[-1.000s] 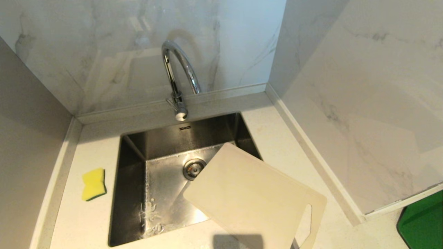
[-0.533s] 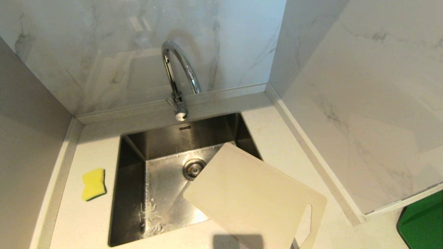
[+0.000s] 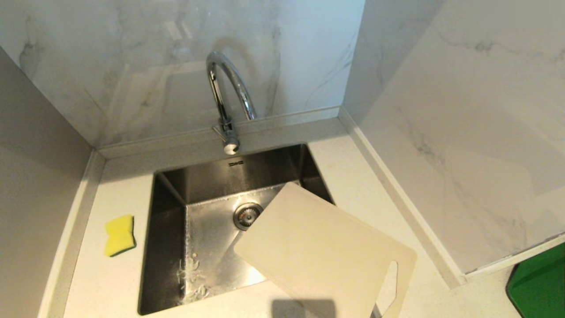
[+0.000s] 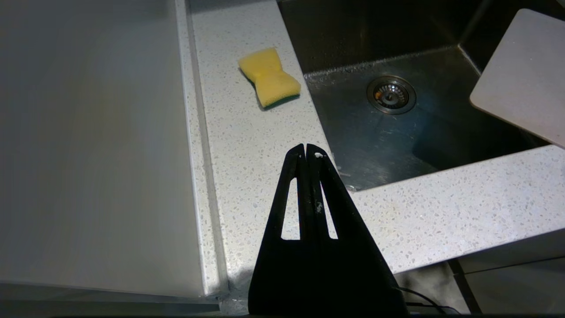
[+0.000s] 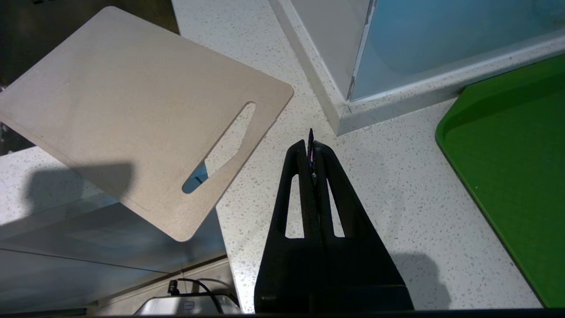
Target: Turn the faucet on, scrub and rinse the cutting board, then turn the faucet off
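Observation:
The chrome gooseneck faucet [image 3: 225,95] stands behind the steel sink [image 3: 170,247], with no water running. The cream cutting board [image 3: 322,251] lies slanted over the sink's front right corner, its slot handle [image 3: 388,287] toward me; the board also shows in the right wrist view [image 5: 132,110] and one corner of it [image 4: 525,75] in the left wrist view. Neither arm appears in the head view. My left gripper [image 4: 306,152] hangs shut and empty over the counter's front edge, left of the sink. Just right of the board's handle end, my right gripper [image 5: 310,148] is shut on nothing.
A yellow sponge [image 3: 119,235] with a green underside lies on the speckled counter left of the sink, also the sponge [image 4: 270,77] ahead of the left gripper. A green tray [image 3: 540,287] sits at the far right. Marble walls close in the back and right.

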### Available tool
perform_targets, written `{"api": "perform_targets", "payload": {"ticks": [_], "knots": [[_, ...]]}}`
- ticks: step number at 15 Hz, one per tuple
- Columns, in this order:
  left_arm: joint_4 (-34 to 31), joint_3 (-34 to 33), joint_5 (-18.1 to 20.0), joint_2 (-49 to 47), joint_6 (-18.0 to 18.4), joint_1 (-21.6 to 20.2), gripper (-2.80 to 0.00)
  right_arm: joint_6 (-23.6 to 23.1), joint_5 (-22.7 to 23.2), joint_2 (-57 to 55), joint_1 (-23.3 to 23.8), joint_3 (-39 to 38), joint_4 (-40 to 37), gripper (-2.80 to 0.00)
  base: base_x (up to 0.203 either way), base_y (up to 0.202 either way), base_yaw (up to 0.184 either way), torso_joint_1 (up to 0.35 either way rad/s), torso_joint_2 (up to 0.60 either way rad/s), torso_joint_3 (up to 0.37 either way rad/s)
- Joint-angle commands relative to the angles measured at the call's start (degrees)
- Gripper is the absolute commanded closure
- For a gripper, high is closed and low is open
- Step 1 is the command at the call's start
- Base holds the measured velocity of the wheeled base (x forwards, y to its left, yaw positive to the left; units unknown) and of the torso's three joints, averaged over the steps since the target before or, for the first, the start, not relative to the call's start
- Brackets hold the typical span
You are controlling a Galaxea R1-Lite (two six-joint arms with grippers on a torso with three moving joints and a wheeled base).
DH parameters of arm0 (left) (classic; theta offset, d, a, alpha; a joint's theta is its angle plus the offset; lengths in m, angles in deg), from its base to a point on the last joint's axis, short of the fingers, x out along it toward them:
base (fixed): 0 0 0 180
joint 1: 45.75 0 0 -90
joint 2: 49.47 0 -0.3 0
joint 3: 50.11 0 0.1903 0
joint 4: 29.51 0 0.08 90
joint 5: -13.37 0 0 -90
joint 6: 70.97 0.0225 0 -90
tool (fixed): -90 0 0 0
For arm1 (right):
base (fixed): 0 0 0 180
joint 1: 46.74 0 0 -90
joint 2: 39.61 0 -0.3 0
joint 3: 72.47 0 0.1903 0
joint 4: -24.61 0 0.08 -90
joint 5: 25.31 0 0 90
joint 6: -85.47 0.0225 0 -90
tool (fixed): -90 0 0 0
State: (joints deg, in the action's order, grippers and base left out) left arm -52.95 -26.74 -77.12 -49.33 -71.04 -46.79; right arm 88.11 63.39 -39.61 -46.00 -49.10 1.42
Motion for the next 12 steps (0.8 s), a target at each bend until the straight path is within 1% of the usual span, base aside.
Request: {"api": "perform_targets", "payload": {"ticks": [1,12], "knots": [[0.0,-0.1,0.0,0.1,0.0,-0.1,0.0,-0.1,0.0,0.1,0.0,-0.1,0.0,0.0,0.0,0.0,0.0,0.0,0.0,0.0],[0.0,-0.1,0.0,0.1,0.0,-0.1,0.0,0.2,0.0,0.1,0.0,-0.1,0.1,0.0,0.0,0.0,0.0,0.0,0.0,0.0]]}}
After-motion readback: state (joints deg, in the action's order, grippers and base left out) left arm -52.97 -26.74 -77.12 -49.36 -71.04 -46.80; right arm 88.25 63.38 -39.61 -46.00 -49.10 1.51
